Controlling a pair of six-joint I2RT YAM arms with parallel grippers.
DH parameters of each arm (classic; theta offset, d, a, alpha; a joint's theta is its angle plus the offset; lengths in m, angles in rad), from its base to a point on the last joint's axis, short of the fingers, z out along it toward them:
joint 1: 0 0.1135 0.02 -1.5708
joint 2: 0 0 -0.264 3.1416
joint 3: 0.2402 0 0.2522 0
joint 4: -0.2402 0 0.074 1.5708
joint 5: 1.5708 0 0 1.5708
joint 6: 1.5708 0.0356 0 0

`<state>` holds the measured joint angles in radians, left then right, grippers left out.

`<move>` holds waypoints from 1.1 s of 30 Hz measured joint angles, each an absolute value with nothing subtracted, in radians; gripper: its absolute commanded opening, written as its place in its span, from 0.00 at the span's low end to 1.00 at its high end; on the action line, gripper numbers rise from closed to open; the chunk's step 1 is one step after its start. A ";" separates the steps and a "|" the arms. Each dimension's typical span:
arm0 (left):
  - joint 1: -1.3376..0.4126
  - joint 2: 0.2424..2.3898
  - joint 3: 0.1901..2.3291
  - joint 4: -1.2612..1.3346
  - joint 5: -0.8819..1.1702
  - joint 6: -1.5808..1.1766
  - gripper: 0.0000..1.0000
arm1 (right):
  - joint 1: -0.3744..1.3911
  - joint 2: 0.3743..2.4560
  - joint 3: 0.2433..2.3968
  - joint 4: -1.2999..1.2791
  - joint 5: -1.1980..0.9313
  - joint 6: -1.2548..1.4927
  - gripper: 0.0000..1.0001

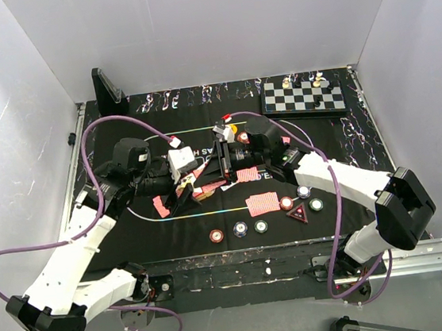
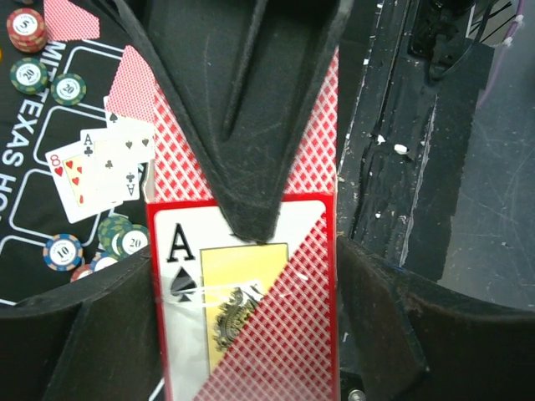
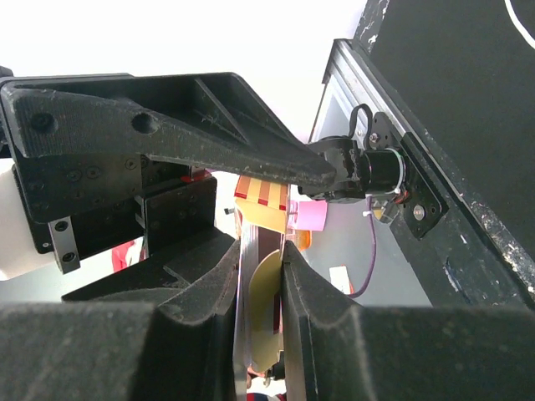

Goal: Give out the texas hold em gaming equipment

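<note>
Top view, grippers: the L gripper (image 1: pixel 192 181) and the R gripper (image 1: pixel 219 164) meet tip to tip over the middle of the black printed mat (image 1: pixel 152 229). What is btw them is too small to read here.
Top view, laid out: loose red-backed playing cards (image 1: pixel 262 203) lie flat on the mat. Small round poker chips (image 1: pixel 239 229) stand in a row nearer the arm bases, w/ a red triangular marker (image 1: pixel 297 213) beside them.
L wrist, pack: a flat red-lattice pack of cards w/ an ace of spades on its face (image 2: pixel 251 334) fills the view. It seems lifted off the mat.
L wrist, L pincer: its fingers (image 2: pixel 75 334) stand spread wide, one at each long edge of the pack. Whether they press or only flank it, I cannot tell.
L wrist, other finger: one black tip of the R gripper lies on the pack's face.
L wrist, behind: a fan of face-up cards (image 2: pixel 92 167) lies on the mat, chips near it.
R wrist, R pincer: it is pressed together on the pack (image 3: pixel 266 301), which is seen edge-on here. There is one pad on each broad face and no gap is visible.
R wrist, L gripper: it is seen from the side, fingers well apart.
Handling (judgement): the pack is prob. light and stiff, and its glossy faces can slip.
Hold (judgement): pinch across the broad faces near the middle, as the edge hold is less sure. Loose cards are thin and lie flat, so they are hard to lift. Take chips by the rim.
</note>
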<state>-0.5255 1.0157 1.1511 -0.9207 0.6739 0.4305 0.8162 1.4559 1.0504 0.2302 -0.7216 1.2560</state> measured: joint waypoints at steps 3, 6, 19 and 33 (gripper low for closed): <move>-0.524 1.019 1.151 -0.912 0.674 0.432 0.59 | 0.822 1.456 1.051 0.230 -0.724 1.256 0.06; -0.524 1.020 1.151 -0.914 0.675 0.428 0.57 | 0.825 1.461 1.051 0.235 -0.728 1.257 0.06; -0.521 1.019 1.151 -0.920 0.679 0.427 0.24 | 0.829 1.469 1.055 0.241 -0.731 1.266 0.48; -0.521 1.016 1.151 -0.921 0.689 0.428 0.10 | 0.788 1.398 1.003 0.235 -0.733 1.253 0.43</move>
<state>-0.5209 1.0157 1.1515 -0.9207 0.6888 0.4278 0.7876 1.3975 1.0035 0.2348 -0.7326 1.2530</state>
